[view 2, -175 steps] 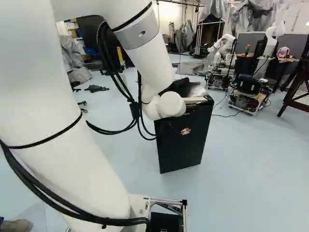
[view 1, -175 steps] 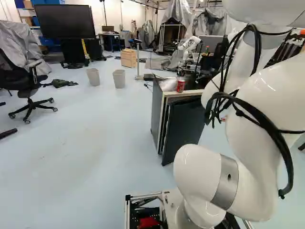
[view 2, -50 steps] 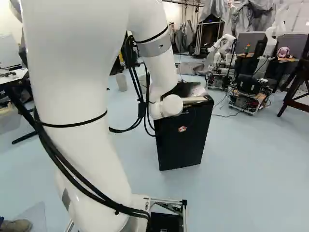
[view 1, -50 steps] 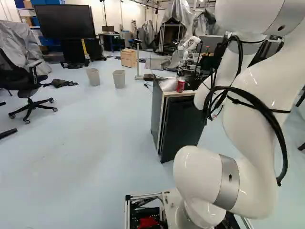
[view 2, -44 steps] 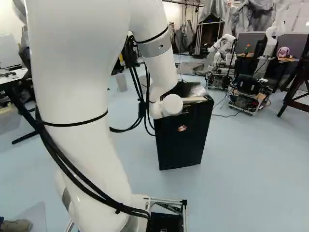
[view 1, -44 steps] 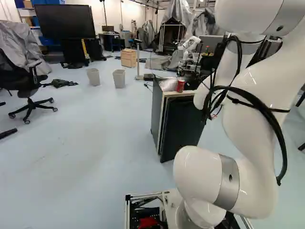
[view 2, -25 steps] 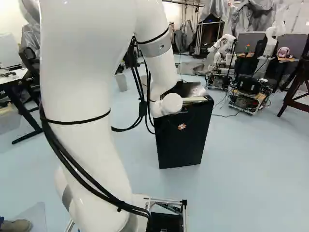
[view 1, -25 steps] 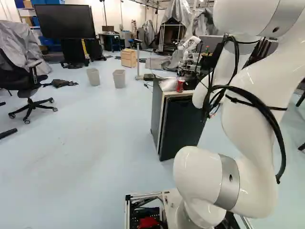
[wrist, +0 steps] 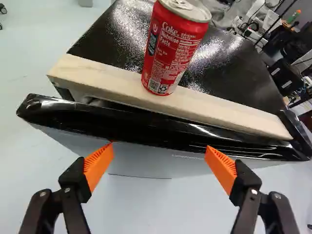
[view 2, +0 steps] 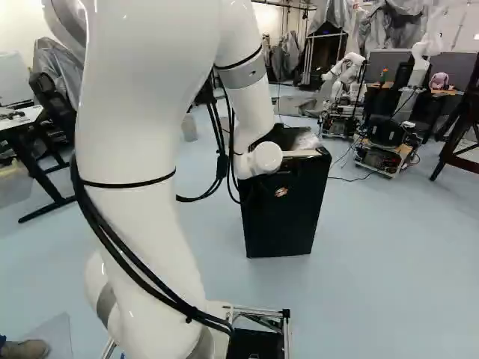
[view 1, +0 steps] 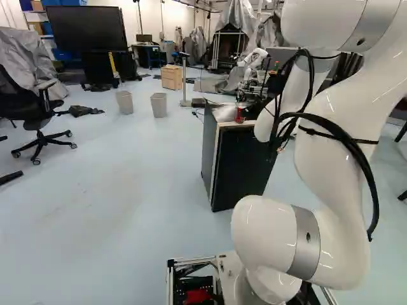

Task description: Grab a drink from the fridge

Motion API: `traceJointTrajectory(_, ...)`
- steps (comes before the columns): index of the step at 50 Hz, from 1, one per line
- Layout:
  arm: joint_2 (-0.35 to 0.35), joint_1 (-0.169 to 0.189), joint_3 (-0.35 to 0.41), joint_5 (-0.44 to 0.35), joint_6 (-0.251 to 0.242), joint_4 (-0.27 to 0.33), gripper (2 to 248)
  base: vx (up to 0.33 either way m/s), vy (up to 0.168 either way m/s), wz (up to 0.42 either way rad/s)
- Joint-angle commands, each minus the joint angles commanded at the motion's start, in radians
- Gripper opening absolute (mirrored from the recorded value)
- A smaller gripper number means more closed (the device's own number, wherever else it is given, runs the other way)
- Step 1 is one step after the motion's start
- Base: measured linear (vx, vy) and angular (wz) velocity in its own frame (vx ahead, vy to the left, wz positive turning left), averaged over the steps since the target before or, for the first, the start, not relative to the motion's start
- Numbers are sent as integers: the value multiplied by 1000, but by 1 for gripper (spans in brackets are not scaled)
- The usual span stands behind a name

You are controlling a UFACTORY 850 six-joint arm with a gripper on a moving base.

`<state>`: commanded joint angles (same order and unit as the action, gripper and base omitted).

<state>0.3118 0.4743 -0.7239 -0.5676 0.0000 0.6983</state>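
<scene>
Black 2-finger gripper (view 2: 281, 192) has its orange pads (wrist: 99, 163) wide apart. Just ahead of the tips: the glossy black top edge of the door (wrist: 146, 127); contact w/ it, can't tell. In the way btwn fingers & drink: that edge, then a pale wood strip (wrist: 109, 83) along the front of the black box-shaped fridge (view 2: 284, 224). The red-and-silver metal can (wrist: 173, 46) is upright on the strip, partly over the fridge's shiny top. Further out: another robot, white (view 2: 346, 71), past the fridge; 2 grey bins (view 1: 159, 105), pale wooden crate (view 1: 172, 76) & black wheeled chair (view 1: 28, 111), L base view.
</scene>
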Motion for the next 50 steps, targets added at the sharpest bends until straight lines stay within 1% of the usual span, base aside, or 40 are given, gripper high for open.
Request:
traceJointTrajectory(10, 11, -7, -14, 0, 0, 0, 247, 0, 0, 0)
traceJointTrajectory(33, 14, -9, -17, 0, 0, 0, 247, 0, 0, 0)
traceJointTrajectory(50, 27, -13, -34, 0, 0, 0, 247, 0, 0, 0)
